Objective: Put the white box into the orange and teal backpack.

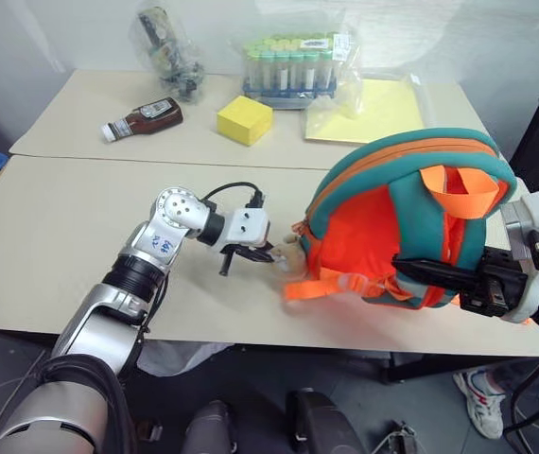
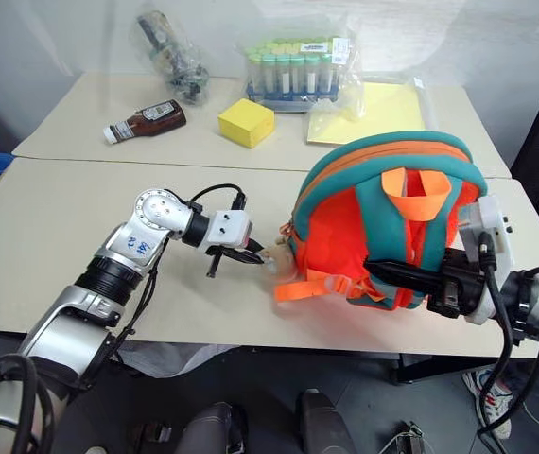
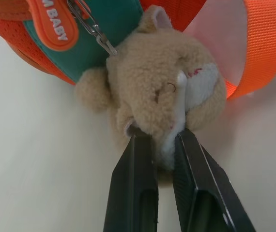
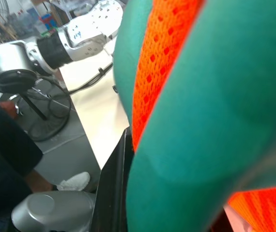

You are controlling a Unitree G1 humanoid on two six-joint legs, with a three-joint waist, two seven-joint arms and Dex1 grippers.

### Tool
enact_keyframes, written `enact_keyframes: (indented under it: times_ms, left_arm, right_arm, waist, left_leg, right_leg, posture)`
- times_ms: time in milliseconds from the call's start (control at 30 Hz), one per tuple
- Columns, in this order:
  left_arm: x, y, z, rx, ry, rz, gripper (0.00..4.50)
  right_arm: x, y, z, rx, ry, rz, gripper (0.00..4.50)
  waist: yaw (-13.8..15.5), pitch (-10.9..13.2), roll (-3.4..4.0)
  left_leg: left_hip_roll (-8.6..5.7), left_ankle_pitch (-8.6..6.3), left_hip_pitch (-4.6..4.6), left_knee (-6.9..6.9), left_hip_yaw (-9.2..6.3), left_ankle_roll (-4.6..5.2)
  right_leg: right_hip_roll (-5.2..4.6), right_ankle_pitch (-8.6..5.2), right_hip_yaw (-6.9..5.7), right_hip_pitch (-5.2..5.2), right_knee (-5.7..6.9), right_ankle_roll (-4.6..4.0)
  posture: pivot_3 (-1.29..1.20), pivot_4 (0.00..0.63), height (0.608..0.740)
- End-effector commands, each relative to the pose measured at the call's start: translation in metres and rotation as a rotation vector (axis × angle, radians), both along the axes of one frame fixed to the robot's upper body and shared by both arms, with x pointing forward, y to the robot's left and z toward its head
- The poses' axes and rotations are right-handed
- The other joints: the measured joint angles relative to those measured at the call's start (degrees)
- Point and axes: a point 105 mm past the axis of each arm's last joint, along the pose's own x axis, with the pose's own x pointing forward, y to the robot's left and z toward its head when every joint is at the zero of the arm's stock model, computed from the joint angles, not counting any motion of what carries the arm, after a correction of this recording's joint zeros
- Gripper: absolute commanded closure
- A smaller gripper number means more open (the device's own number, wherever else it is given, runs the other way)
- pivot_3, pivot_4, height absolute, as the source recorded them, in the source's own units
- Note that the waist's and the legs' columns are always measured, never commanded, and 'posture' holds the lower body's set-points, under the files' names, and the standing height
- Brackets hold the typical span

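Orange and teal backpack [image 2: 383, 222] upright on table [image 2: 61, 218], right claw [image 2: 392, 273] clamped on strap.

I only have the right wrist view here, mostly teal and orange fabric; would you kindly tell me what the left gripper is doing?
Observer: The left gripper is shut on the plush toy that hangs from the backpack by a small chain.
Operator: Thank you. Is the backpack lying flat?
Observer: No, it stands upright on the table, with the right gripper shut on a teal strap.
Operator: And do you see what else is on the table?
Observer: At the far side sit a yellow block, a sauce bottle and a rack of tubes.
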Motion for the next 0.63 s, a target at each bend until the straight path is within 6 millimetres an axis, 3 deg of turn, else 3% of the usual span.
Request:
enact_keyframes:
  times_ms: [33, 233, 433, 467, 567, 633]
  left_arm:
    - [0.000, 0.010, 0.027, -0.125, 0.079, 0.051, 3.63]
    - [-0.016, 0.069, 0.075, -0.311, 0.287, 0.155, 1.89]
    - [-0.027, 0.104, 0.121, -0.463, 0.331, 0.242, 0.08]
    - [-0.028, 0.108, 0.129, -0.487, 0.322, 0.259, 0.00]
    - [-0.029, 0.119, 0.141, -0.518, 0.274, 0.302, 0.00]
    - [-0.025, 0.116, 0.135, -0.514, 0.234, 0.333, 0.00]
  right_arm:
    - [0.002, -0.009, 0.006, -0.074, -0.054, -0.043, 4.19]
    - [-0.012, -0.068, 0.026, -0.174, -0.033, -0.151, 2.35]
    - [-0.025, -0.126, 0.052, -0.218, -0.041, -0.295, 0.36]
    - [-0.028, -0.133, 0.055, -0.219, -0.038, -0.309, 0.03]
    - [-0.033, -0.147, 0.063, -0.208, -0.052, -0.353, 0.03]
    - [-0.028, -0.150, 0.061, -0.186, -0.074, -0.383, 0.03]
  waist:
    - [0.0, 0.0, 0.00]
    - [-0.1, 0.0, 0.01]
    - [-0.1, 0.0, 0.00]
    - [-0.1, 0.0, -0.01]
    - [0.0, 0.0, -0.01]
    - [0.0, 0.0, -0.01]
  left_leg:
    - [0.00, 0.00, 0.00, 0.00, 0.00, 0.00]
    - [0.04, 0.12, 0.00, -0.05, 0.02, -0.21]
    - [-0.05, 0.12, 0.11, 0.00, 0.01, -0.19]
    - [-0.07, 0.12, 0.11, -0.01, 0.01, -0.18]
    - [-0.07, 0.12, 0.12, -0.01, 0.01, -0.17]
    - [-0.06, 0.11, 0.12, -0.03, 0.00, -0.20]
  right_leg:
    - [0.00, 0.00, -0.01, 0.00, 0.01, 0.00]
    - [0.04, -0.01, -0.04, -0.04, 0.00, -0.01]
    - [0.03, -0.01, -0.11, 0.08, 0.01, 0.01]
    - [0.03, -0.01, -0.12, 0.09, 0.00, 0.01]
    - [0.03, -0.01, -0.12, 0.10, -0.01, 0.01]
    - [0.02, -0.01, -0.12, 0.10, -0.02, 0.01]
  posture:
    - [0.00, 0.150, 0.740]
    - [0.00, 0.150, 0.740]
    - [0.00, 0.150, 0.740]
    - [0.00, 0.150, 0.740]
    - [0.00, 0.150, 0.740]
    - [0.00, 0.150, 0.740]
